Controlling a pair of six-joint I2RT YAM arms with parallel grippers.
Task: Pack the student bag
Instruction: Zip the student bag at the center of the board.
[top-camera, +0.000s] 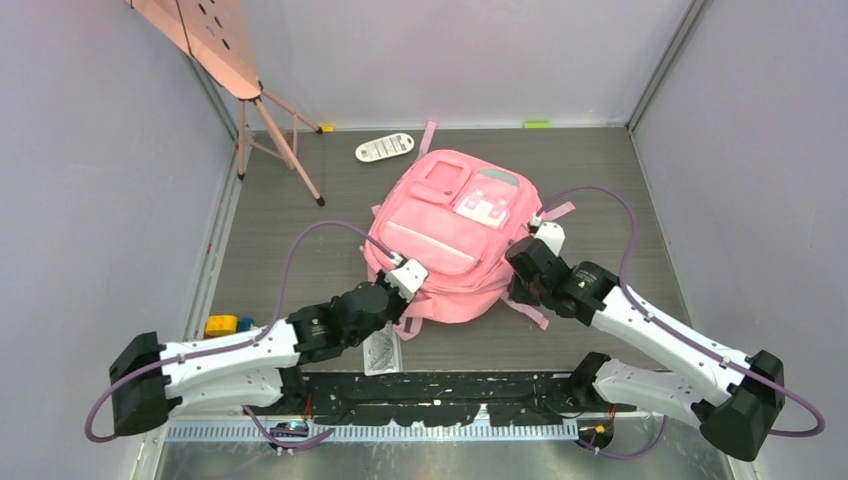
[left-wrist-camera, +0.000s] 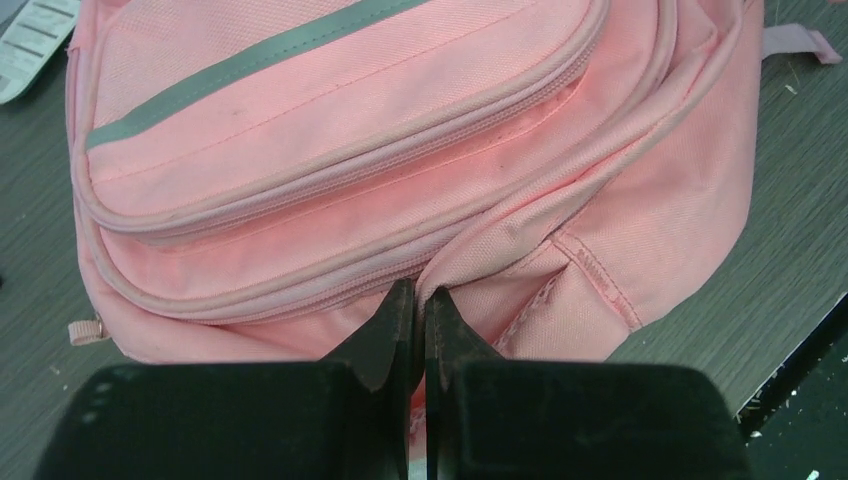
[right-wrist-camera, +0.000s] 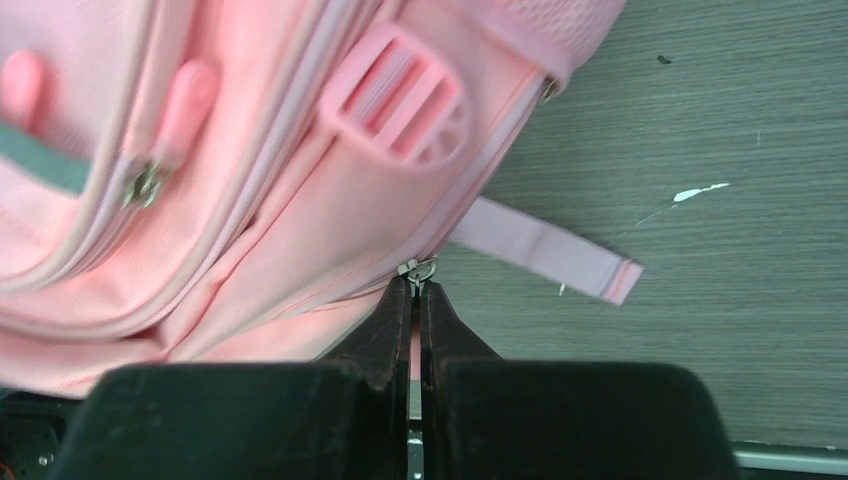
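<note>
Top view: one student bag (top-camera: 455, 235) lies flat mid-desk (top-camera: 600, 160). Its zips look shut, so I judge packing not yet begun. Loose items: one white remote (top-camera: 385, 147), one yellow block (top-camera: 221, 325).

Left wrist: my left end effector (left-wrist-camera: 418, 295) is closed, pinching the bag's lower seam.

Right wrist: my right end effector (right-wrist-camera: 418, 292) is closed, apparently on one zipper pull (right-wrist-camera: 418, 268).

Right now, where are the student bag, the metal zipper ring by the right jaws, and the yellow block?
student bag (top-camera: 450, 250): top view, front pocket panel.
metal zipper ring (right-wrist-camera: 417, 270): right wrist view, the ring's loop.
yellow block (top-camera: 220, 325): top view, its top face.
</note>
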